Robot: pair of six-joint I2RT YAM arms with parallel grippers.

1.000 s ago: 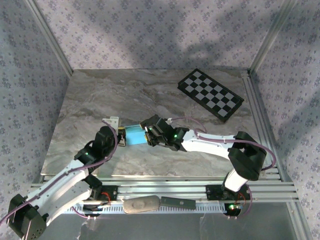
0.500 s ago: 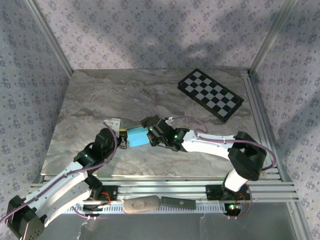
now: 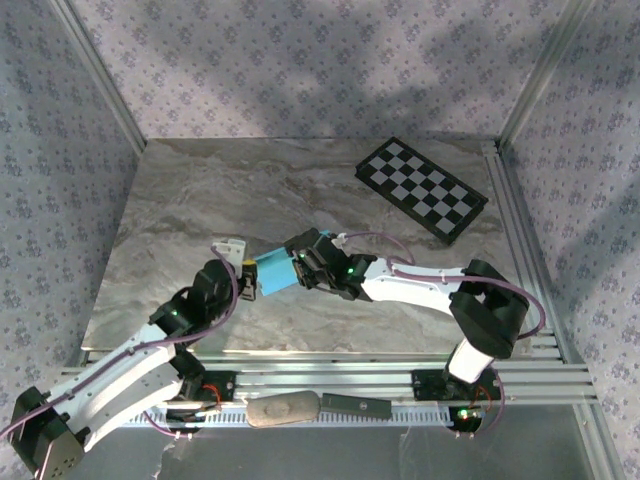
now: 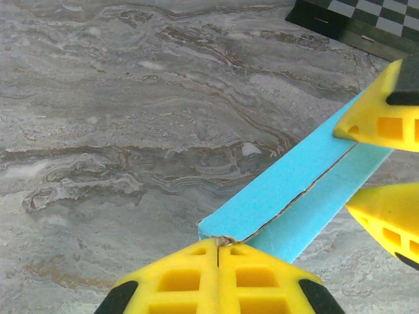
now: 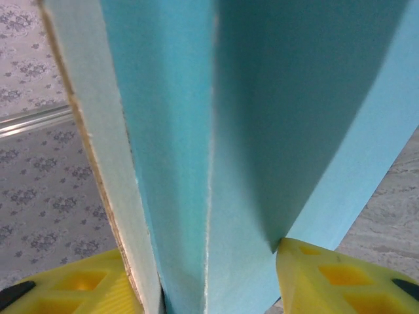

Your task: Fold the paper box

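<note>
The paper box point(image 3: 272, 271) is a partly folded turquoise piece, held up off the marble table point(image 3: 200, 190) between the two arms. My left gripper point(image 3: 243, 278) is shut on its back left corner, and in the left wrist view the yellow fingertips point(image 4: 218, 245) meet on the frayed card edge of the box point(image 4: 294, 190). My right gripper point(image 3: 300, 268) holds the other end. In the right wrist view the box point(image 5: 229, 131) stands between the right gripper point(image 5: 206, 261) fingers, with both pads point(image 5: 308, 268) against it.
A black-and-white checkerboard point(image 3: 422, 189) lies at the table's far right, its corner also seen from the left wrist point(image 4: 353, 16). Aluminium rails point(image 3: 380, 375) run along the near edge with a beige object point(image 3: 283, 409) on them. Patterned walls enclose the table.
The box has tilted, its right end now further back than its left. Both grippers have shifted slightly with it, the right one toward the back left.
</note>
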